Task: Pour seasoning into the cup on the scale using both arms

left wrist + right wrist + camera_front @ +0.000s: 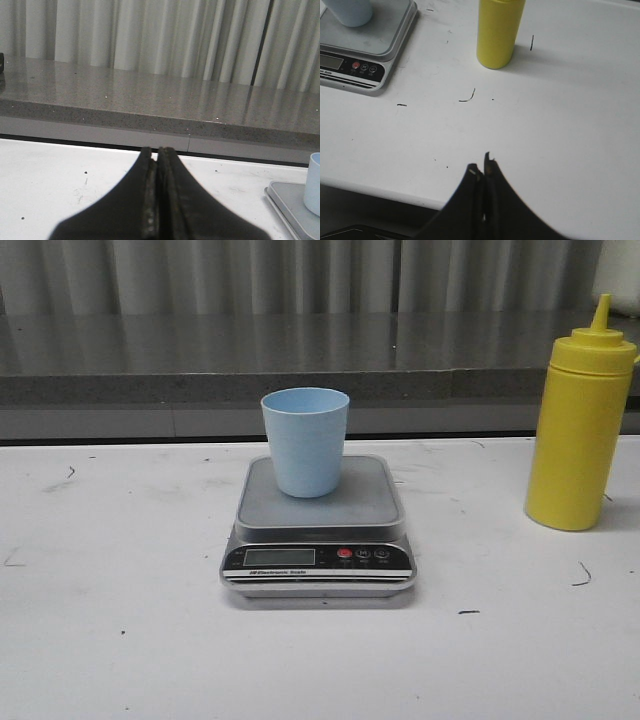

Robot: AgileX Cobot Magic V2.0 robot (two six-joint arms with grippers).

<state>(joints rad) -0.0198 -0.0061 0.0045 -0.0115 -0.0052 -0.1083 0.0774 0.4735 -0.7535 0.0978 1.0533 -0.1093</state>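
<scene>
Two containers: upright cup (305, 440) on scale (318, 530), capped seasoning (580, 430) aside; both arms' fingers together, gripping nothing.

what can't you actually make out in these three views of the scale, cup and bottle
- Grey digital kitchen scale: display reading and button labels too small in the front view; cut off by the edge in both wrist views.
- Pale blue plastic cup: its inside is hidden by its own wall in the front view; wrist views crop it.
- Tall yellow squeeze bottle: nozzle cropped in the right wrist view.
- Left gripper and right gripper: absent from the front view.
</scene>
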